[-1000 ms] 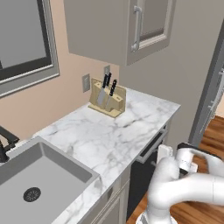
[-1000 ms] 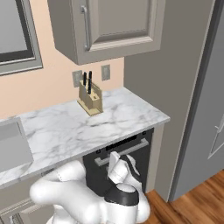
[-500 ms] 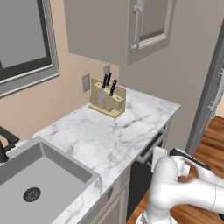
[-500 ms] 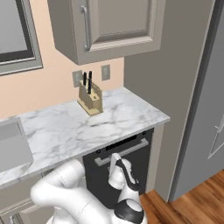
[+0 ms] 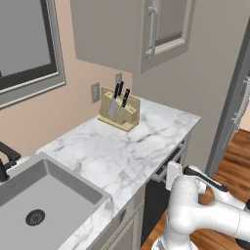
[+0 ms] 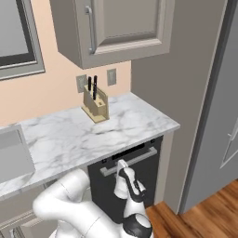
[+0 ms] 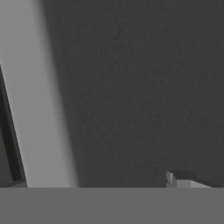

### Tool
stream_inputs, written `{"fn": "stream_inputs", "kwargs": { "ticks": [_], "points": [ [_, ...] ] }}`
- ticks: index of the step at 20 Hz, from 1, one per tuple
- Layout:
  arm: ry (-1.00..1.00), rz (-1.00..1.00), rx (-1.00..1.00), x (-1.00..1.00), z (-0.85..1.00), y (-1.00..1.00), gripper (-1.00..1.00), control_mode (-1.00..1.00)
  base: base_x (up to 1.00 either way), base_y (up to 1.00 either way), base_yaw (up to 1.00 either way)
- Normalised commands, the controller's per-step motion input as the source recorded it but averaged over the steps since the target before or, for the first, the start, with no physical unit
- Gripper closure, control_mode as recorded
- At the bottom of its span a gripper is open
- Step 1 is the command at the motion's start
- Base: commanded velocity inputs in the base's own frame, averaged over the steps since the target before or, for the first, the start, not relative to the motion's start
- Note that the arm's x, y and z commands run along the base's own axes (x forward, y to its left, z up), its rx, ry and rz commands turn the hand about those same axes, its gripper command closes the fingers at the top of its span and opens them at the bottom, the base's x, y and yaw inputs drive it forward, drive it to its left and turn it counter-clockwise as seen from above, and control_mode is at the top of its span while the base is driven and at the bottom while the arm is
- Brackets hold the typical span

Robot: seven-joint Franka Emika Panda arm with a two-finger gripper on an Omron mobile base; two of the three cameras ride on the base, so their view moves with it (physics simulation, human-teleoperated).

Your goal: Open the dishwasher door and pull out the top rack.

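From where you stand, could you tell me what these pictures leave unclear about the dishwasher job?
- Top rack: hidden behind the dishwasher door, which is at most slightly ajar, in both base views.
- Gripper: in the right base view the hand covers the jaws at the bar handle; open or shut is unclear.
- Dishwasher door, left base view: partly hidden behind the robot arm.

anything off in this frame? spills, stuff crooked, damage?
Nothing stands out. The marble counter looks clean, and the knife block stands upright by the wall. The dishwasher door looks about shut, its grey bar handle level, with the gripper close to it. No spill or damage visible.
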Motion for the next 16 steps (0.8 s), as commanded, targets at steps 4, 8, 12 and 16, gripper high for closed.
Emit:
{"fn": "stream_inputs", "kwargs": {
  "ticks": [4, 8, 12, 16],
  "points": [
    [0.02, 0.01, 0.0, 0.1, -0.23, -0.01, 1.0, -1.0, 0.0, 0.0, 0.0],
    [0.14, 0.02, -0.01, -0.09, -0.53, -0.64, 1.0, -1.0, 0.0, 0.0, 0.0],
    [0.33, 0.0, -0.12, -0.29, -0.81, -1.0, 1.0, -1.0, 0.0, 0.0, 0.0],
    [0.41, 0.01, -0.22, -0.51, -1.0, -1.0, 1.0, -1.0, 0.0, 0.0, 0.0]
  ]
}}
